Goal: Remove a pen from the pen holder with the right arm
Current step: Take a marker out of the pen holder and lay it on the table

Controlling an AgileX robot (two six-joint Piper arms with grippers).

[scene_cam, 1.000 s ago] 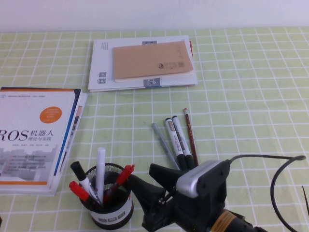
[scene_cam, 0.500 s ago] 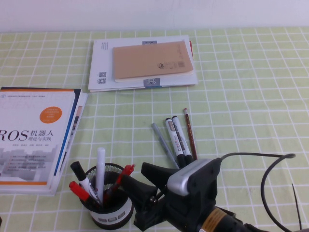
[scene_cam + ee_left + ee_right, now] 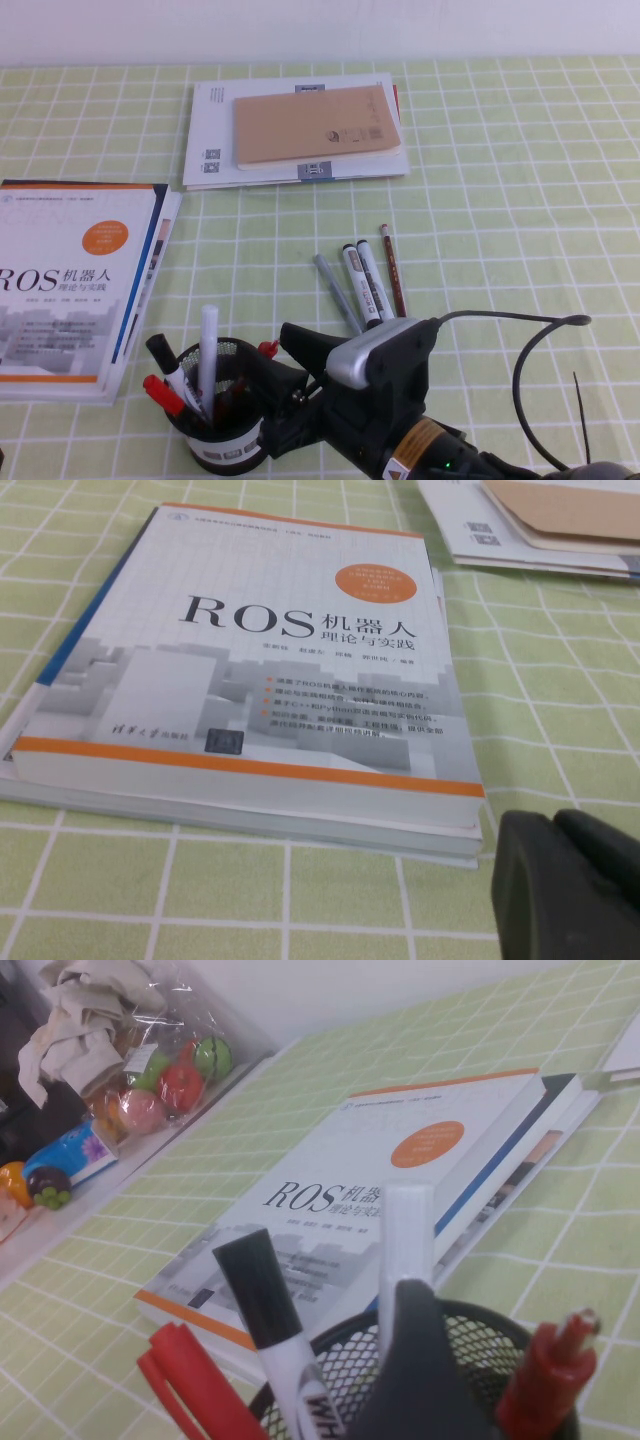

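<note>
Right gripper (image 3: 270, 350): jaws wide apart at the holder's rim, seemingly straddling the red pen's cap, so you can close without catching its neighbours.
Red pen (image 3: 266, 347): in the pen holder, leaning toward your right arm, which is likely why it is the pick.
Pen holder (image 3: 235, 440): near table edge, just beside the ROS book (image 3: 70, 290).
Left gripper (image 3: 570, 880): low by that book's corner, clear of the work; grip state, cannot tell.

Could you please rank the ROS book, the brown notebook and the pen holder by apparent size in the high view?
1. ROS book, though cut by the edge.
2. brown notebook.
3. pen holder, only narrowly: nearer the camera, partly behind the open right gripper.
The left gripper is beside the ROS book.
</note>
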